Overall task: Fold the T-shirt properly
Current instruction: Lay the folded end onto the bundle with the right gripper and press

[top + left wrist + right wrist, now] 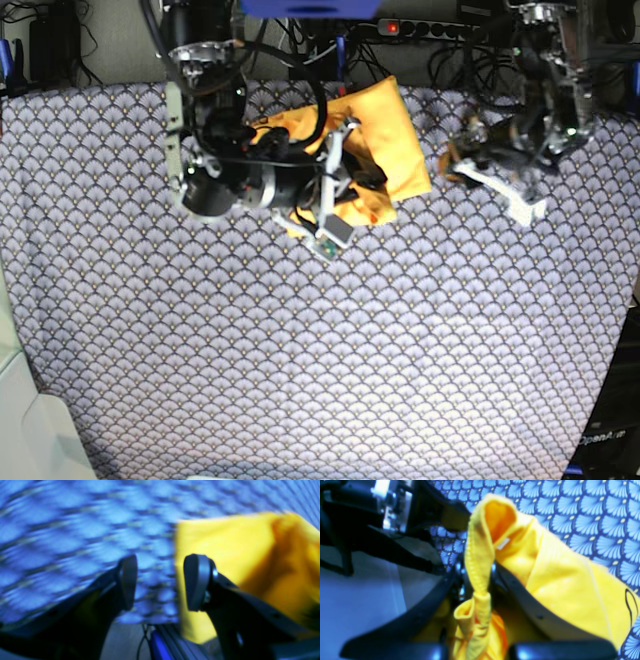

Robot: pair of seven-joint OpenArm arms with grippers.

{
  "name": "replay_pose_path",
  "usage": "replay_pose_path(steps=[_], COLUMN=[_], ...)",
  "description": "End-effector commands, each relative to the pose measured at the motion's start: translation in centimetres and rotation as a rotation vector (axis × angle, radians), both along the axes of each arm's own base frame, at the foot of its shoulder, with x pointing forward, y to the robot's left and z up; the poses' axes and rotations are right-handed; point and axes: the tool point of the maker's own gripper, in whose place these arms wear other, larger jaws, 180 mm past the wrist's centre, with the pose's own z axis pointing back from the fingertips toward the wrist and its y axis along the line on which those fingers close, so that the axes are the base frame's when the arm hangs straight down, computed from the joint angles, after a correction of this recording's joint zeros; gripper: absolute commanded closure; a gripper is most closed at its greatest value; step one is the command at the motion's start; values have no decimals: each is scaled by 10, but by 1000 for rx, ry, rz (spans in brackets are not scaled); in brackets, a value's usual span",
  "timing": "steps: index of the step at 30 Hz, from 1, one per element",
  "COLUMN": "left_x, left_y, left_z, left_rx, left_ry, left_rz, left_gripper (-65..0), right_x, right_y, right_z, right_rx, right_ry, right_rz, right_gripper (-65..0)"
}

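The yellow-orange T-shirt (395, 135) lies as a bunched, partly folded bundle at the far middle of the table. My right gripper (362, 178) is on its near edge. In the right wrist view it (478, 576) is shut on a ribbed edge of the T-shirt (560, 585), which rises in a loop between the fingers with a white label showing. My left gripper (458, 160) hovers just right of the shirt. In the blurred left wrist view it (161, 582) is open and empty, with the shirt's edge (225, 555) behind its right finger (196, 582).
A blue-grey scale-patterned cloth (320, 350) covers the table. Cables and a power strip (420, 28) lie beyond the far edge. The table's edge, a cable and a blue frame part (156, 642) show under the left gripper. A white object (40, 430) sits at the near left corner.
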Motion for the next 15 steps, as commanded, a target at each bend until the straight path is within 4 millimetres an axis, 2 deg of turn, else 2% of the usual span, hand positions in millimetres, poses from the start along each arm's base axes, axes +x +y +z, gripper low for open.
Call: replay_pose_path(steps=[1,4,8,11,15], left_x=[7,2,-5,-5,-7], left_y=[-3,-1,-3,0,3], left_z=[8,-4,-26,-33,-32], left_rx=[-18,-28,-57,-34,-13], left_ry=[-29,9,78,100,102], left_rz=[-5,12,38,45,38], left_gripper=[-303,-303,-303,-303,-303], right_x=[6,3,-5,-8,-8], right_y=[9,21,40,49,52], right_z=[18,23,14,8,4], right_rx=[69,101,127,135,147], right_ry=[-39,-51,-16,7,27], right_rz=[-3,19,66,89,89], right_gripper=[0,0,0,0,0])
